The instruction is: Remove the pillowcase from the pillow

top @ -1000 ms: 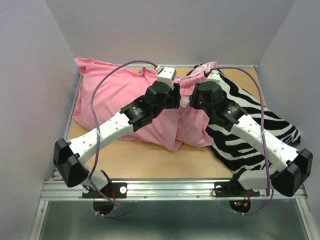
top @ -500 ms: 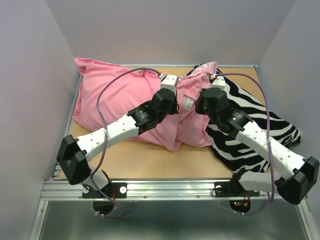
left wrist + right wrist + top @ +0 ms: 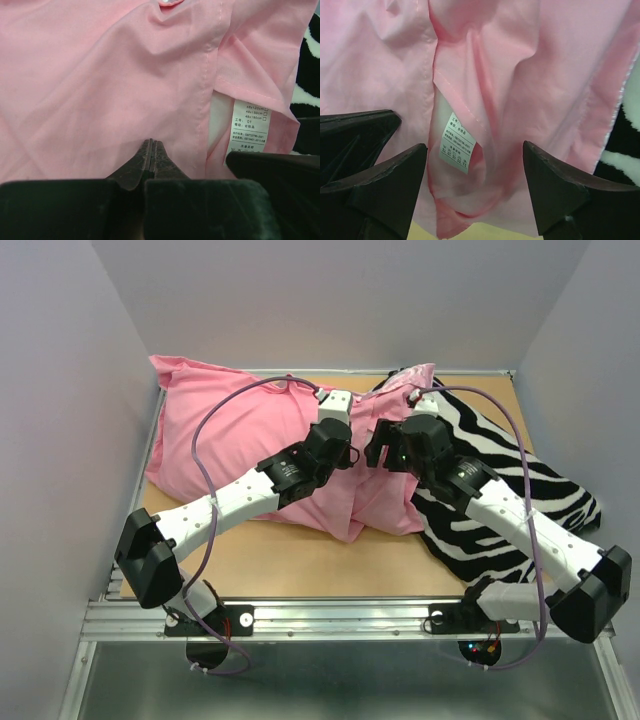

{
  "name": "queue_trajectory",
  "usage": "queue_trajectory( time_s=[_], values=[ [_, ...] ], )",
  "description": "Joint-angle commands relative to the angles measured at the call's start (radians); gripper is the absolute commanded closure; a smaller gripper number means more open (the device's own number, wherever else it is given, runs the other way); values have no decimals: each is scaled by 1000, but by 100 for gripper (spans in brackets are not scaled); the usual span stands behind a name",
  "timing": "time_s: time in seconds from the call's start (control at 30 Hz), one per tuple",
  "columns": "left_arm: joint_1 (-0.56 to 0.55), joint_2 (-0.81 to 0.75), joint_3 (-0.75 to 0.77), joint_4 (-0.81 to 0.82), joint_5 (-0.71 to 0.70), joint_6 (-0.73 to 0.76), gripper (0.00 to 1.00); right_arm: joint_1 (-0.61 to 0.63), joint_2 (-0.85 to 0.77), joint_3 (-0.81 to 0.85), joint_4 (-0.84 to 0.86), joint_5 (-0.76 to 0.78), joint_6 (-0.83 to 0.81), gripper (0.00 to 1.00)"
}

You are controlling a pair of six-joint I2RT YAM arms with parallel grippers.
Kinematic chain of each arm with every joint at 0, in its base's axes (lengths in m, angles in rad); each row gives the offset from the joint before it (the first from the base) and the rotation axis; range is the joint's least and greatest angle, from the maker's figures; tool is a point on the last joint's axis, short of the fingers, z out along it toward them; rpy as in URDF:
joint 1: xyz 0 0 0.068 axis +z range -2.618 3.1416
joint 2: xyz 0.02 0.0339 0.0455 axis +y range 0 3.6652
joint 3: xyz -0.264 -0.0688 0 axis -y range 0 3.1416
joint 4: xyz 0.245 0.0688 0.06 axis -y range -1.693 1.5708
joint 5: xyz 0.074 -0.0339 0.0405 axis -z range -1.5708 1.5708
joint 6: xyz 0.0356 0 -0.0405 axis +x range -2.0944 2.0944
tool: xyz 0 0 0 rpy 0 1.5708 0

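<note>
The pink pillowcase (image 3: 230,430) covers the pillow at the back left of the table; its loose open end hangs toward the middle. The pillow is almost wholly hidden inside; only a pale patch (image 3: 219,117) shows in the opening beside a white care label (image 3: 248,127). My left gripper (image 3: 345,445) is shut, its tips (image 3: 151,142) on the pink fabric (image 3: 100,75) just left of the hem, with no fabric seen between the jaws. My right gripper (image 3: 385,445) is open, and in its wrist view (image 3: 474,146) it straddles the open end and the label (image 3: 457,142).
A zebra-striped pillow (image 3: 520,470) lies at the right, under the right arm and touching the pink fabric. The wooden tabletop (image 3: 300,560) shows in front of both pillows. Grey walls close in at the left, back and right. The two grippers are close together.
The left arm has dropped lower onto the pillowcase. The right gripper has swung left and down toward the open end, closer to the left gripper.
</note>
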Motion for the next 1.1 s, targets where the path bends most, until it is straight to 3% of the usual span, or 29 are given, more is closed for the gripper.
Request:
queue_trajectory(
  time_s=[0.0,0.03,0.1,0.13,0.23,0.47,0.77,0.83,0.9,1.0,1.07],
  values=[
    [-1,-7,11,28,3,7,100,0,50,-18,50,-34,28,21],
    [-1,-5,11,28,3,8,100,-1,57,-21,50,-25,29,21],
    [-1,-1,11,28,0,10,100,-1,62,-33,50,18,37,37],
    [1,1,7,28,-4,11,100,-1,55,-42,44,35,36,60],
    [14,-5,-12,24,-9,5,100,0,-8,-67,-5,115,25,86],
    [103,-99,-75,9,-20,-4,100,-1,-156,-151,-119,250,25,92],
    [330,-220,-153,-80,-153,-32,100,-30,-110,-240,-131,264,68,97],
    [390,-252,-148,-81,-101,-23,100,-41,-105,-231,-131,240,69,97],
    [369,-275,-150,-40,-31,8,100,-41,-107,-222,-125,210,71,97],
    [243,-271,-122,-15,65,53,100,-41,-107,-205,-102,169,66,97],
    [115,-252,-92,-21,66,62,89,-41,-111,-202,-86,138,69,97]
  ],
)
